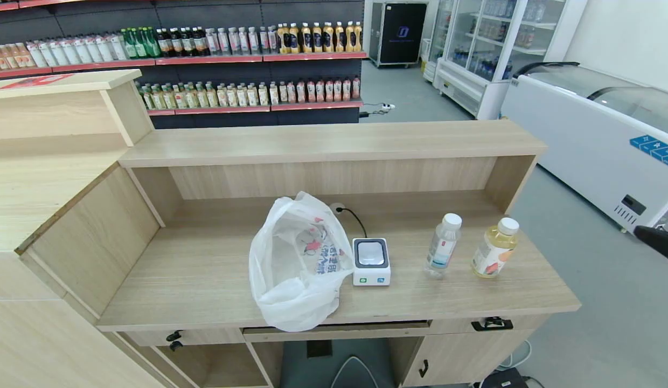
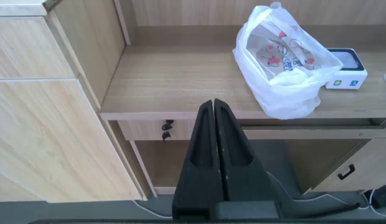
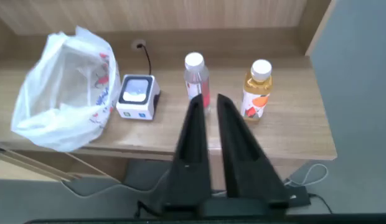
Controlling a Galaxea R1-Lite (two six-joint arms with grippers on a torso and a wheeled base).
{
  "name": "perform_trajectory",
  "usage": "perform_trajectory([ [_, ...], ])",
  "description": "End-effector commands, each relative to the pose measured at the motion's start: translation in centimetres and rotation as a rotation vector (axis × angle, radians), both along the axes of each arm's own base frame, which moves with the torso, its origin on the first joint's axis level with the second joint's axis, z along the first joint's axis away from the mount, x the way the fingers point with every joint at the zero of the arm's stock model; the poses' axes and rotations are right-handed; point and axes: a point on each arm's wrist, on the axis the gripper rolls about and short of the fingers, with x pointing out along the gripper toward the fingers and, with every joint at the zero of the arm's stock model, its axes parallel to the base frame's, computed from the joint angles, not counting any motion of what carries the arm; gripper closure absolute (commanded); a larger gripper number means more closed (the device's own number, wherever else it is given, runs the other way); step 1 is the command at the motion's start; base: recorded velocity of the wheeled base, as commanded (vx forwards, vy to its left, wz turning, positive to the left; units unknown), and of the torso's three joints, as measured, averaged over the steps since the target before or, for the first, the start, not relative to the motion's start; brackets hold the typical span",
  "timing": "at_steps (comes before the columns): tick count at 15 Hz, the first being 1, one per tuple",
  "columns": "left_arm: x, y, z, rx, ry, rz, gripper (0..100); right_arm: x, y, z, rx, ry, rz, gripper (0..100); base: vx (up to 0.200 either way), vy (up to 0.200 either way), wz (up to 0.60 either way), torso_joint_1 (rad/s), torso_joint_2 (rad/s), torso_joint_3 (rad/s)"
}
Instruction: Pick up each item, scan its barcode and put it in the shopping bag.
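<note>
Both arms sit short of the worktop (image 1: pixel 204 269), left gripper (image 2: pixel 213 102) closed tight toward the bag (image 1: pixel 299 264), right gripper (image 3: pixel 210 99) narrowly parted toward the clear bottle (image 1: pixel 443 245) and yellow bottle (image 1: pixel 494 249) standing right of the scanner (image 1: pixel 371 261).

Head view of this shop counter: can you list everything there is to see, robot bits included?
Counter: one, light wood, front and centre.
Scanner: one, white with dark window, mid-counter.
Shopping bag: one, white with red and blue print, on the counter, left of the scanner.
Clear bottle: one, clear with white cap, right of the scanner.
Yellow bottle: one, yellow with white cap, farthest right.
Shelves: several, red-edged, full of bottles, behind the counter.
Freezer: one, white, at right.
Right gripper: one, black, open, right of the two bottles.
</note>
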Motion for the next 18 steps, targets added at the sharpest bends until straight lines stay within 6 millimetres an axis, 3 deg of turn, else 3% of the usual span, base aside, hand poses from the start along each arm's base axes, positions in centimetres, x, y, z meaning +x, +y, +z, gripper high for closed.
perform_trajectory([
  [1, 0.0, 0.0, 0.0, 0.000, 0.000, 0.001, 100, 3.1, 0.2, -2.6, -0.057, 0.111, 0.014, 0, 0.000, 0.000, 0.00, 0.000, 0.00, 0.000],
  [6, 0.0, 0.0, 0.0, 0.000, 0.000, 0.001, 100, 10.0, -0.6, -5.8, -0.060, 0.116, -0.032, 0, 0.000, 0.000, 0.00, 0.000, 0.00, 0.000],
  [9, 0.0, 0.0, 0.0, 0.000, 0.000, 0.001, 100, 13.1, -1.1, -9.3, -0.109, 0.189, -0.040, 0, 0.000, 0.000, 0.00, 0.000, 0.00, 0.000],
  [12, 0.0, 0.0, 0.0, 0.000, 0.000, 0.001, 100, 15.5, -1.3, -12.7, -0.162, 0.223, -0.078, 0, 0.000, 0.000, 0.00, 0.000, 0.00, 0.000],
  [13, 0.0, 0.0, 0.0, 0.000, 0.000, 0.001, 100, 15.5, -1.3, -12.7, -0.162, 0.223, -0.078, 0, 0.000, 0.000, 0.00, 0.000, 0.00, 0.000],
  [14, 0.0, 0.0, 0.0, 0.000, 0.000, 0.001, 100, 16.0, -1.9, -14.3, -0.194, 0.278, -0.202, 0, 0.000, 0.000, 0.00, 0.000, 0.00, 0.000],
  [18, 0.0, 0.0, 0.0, 0.000, 0.000, 0.001, 100, 18.3, -1.8, -15.7, -0.194, 0.291, -0.191, 0, 0.000, 0.000, 0.00, 0.000, 0.00, 0.000],
])
